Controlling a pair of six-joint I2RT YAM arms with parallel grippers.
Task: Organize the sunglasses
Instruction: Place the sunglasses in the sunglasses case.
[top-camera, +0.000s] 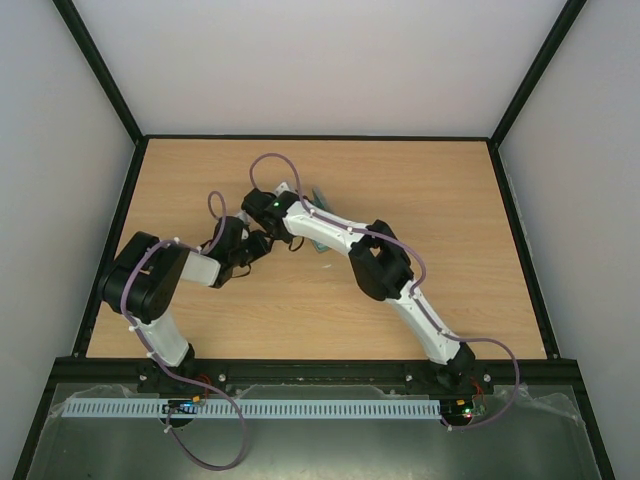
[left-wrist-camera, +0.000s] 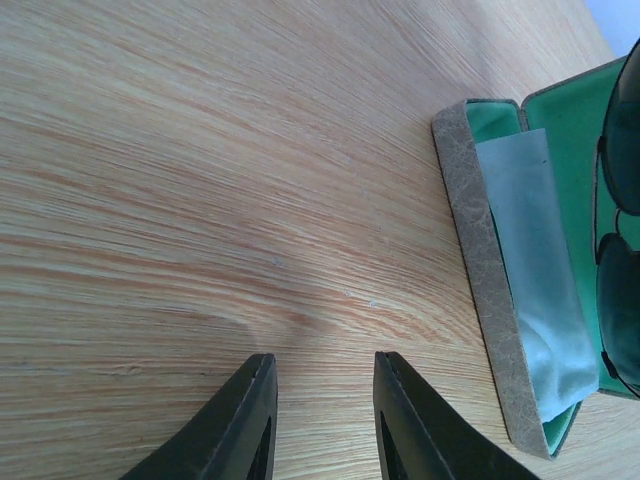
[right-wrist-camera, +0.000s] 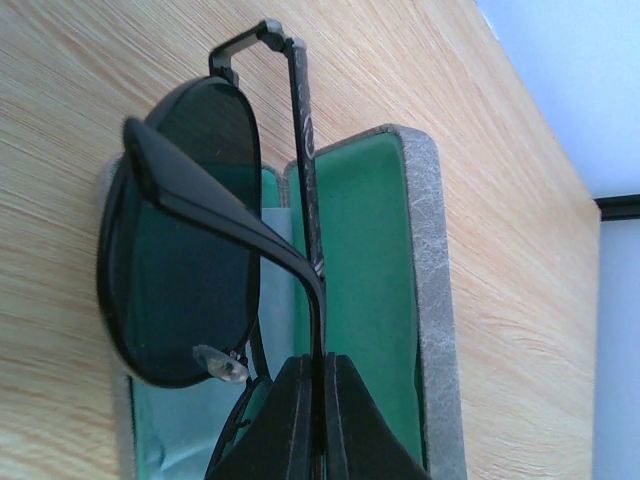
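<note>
From above, both arms converge mid-tabletop (top-camera: 440, 200) (detail too small to judge). Left wrist: the left hand (left-wrist-camera: 325, 420) stands parted, empty, near the open case (left-wrist-camera: 490, 300). Right wrist: the right hand (right-wrist-camera: 322, 420) pinches a temple of the sunglasses (right-wrist-camera: 180, 250), over the case.

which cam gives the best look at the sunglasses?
Right wrist: the sunglasses fill the frame, one temple pinched in the right gripper, over the open case. Left wrist catches only lens edges at the frame's right. Top external: right arm hides them.
</note>
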